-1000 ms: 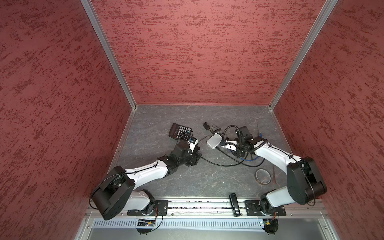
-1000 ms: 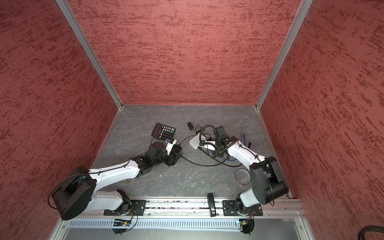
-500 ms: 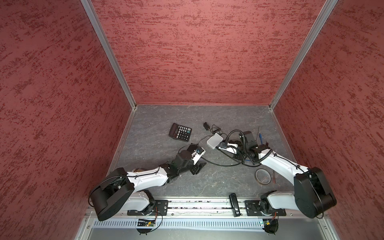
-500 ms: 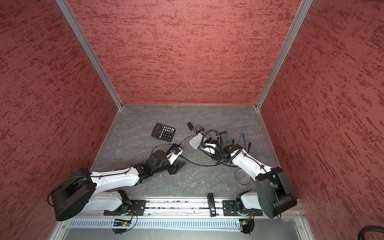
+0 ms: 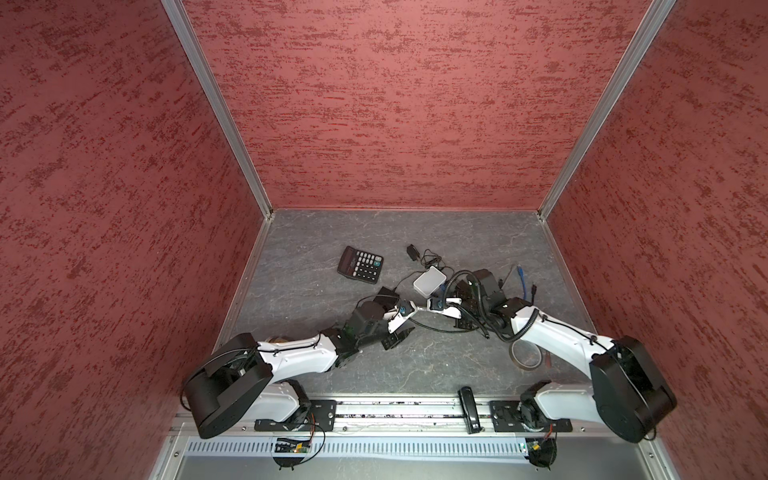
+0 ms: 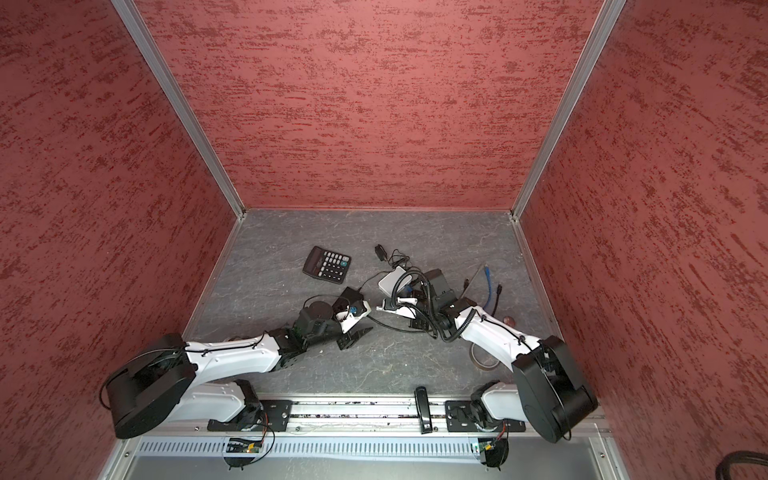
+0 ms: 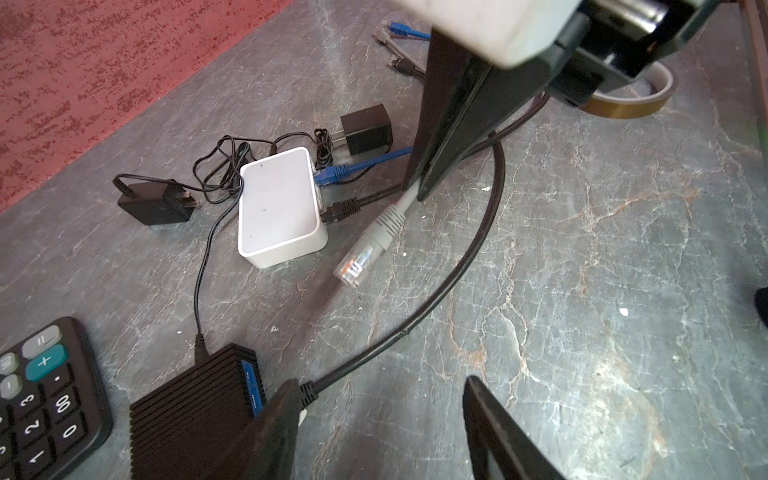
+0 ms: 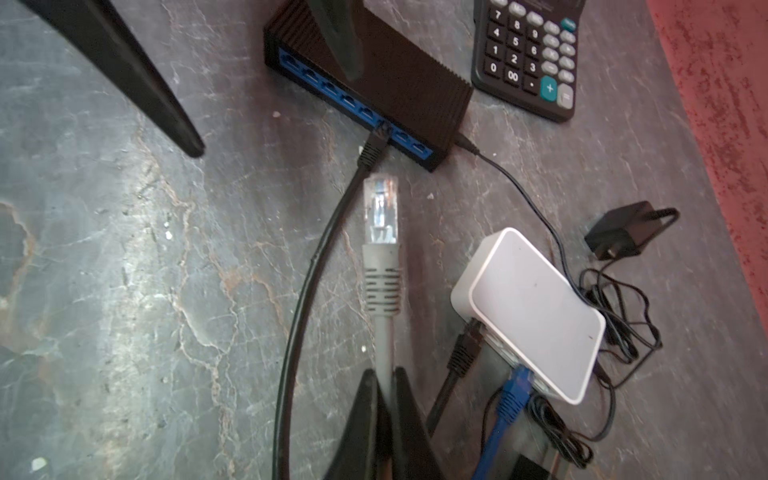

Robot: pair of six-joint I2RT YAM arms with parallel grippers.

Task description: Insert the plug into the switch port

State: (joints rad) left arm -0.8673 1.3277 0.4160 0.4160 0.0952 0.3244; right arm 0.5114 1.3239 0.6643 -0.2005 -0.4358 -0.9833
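- Okay, right claw (image 8: 384,386) clenched on grey cable (image 8: 383,345) behind the plug (image 8: 380,208), so its tip is free.
- Plug ahead of that claw, just short of switch (image 8: 399,70) ports.
- I read left claw (image 7: 380,384) as released, one finger over the switch, not touching it.

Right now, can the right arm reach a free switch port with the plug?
Probably yes: the right gripper holds the plug by its cable, aimed at the switch; open ports flank the black cable.

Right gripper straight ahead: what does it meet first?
Likely the black switch, at its blue port row; the grey plug in the right gripper leads, heading near the seated black plug.
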